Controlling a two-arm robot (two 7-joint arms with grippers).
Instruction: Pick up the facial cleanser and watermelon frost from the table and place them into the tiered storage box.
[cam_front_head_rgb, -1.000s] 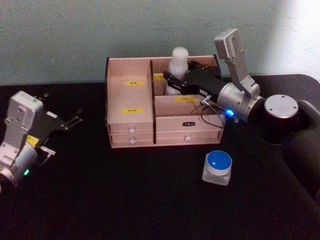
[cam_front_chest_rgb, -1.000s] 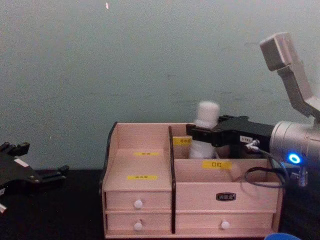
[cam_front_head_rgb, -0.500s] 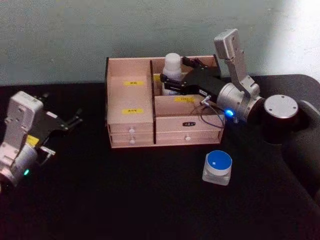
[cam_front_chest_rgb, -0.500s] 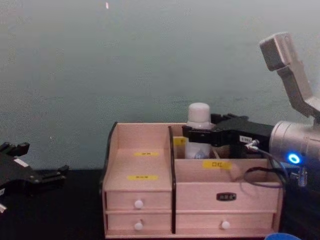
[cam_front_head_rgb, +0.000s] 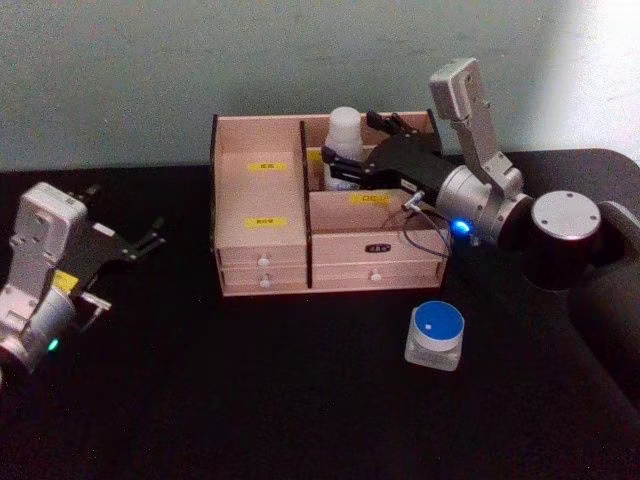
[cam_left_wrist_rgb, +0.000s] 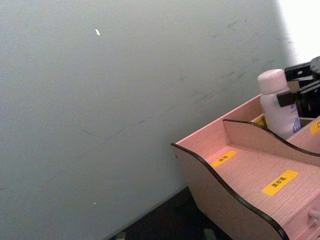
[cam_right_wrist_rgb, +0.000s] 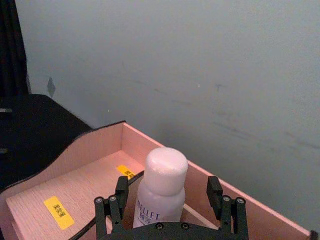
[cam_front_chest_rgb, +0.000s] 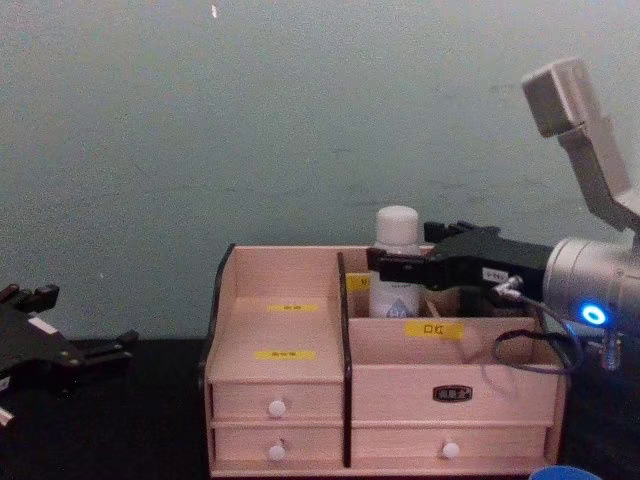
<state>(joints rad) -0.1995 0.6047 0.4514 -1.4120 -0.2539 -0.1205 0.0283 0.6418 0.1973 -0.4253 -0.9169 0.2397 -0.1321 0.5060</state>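
Right tool is reaching in over the tiered storage box. Its black fingers are spread, one on each side of the facial cleanser, with a gap on both sides and no contact visible. The cleanser is a smooth white plastic bottle with a rounded cap and blue print. It stands upright in the box's rear right compartment, next to the centre divider.

The box is pale wood-grain board with dark scalloped edges, stepped tiers, yellow labels and white-knobbed drawers.

Watermelon frost is a squat clear jar with a round blue lid. It sits on the matte black counter, in front of the box's right end and apart from it.

Left tool is parked at the counter's left, well away from the box, with its fingers apart and holding nothing.
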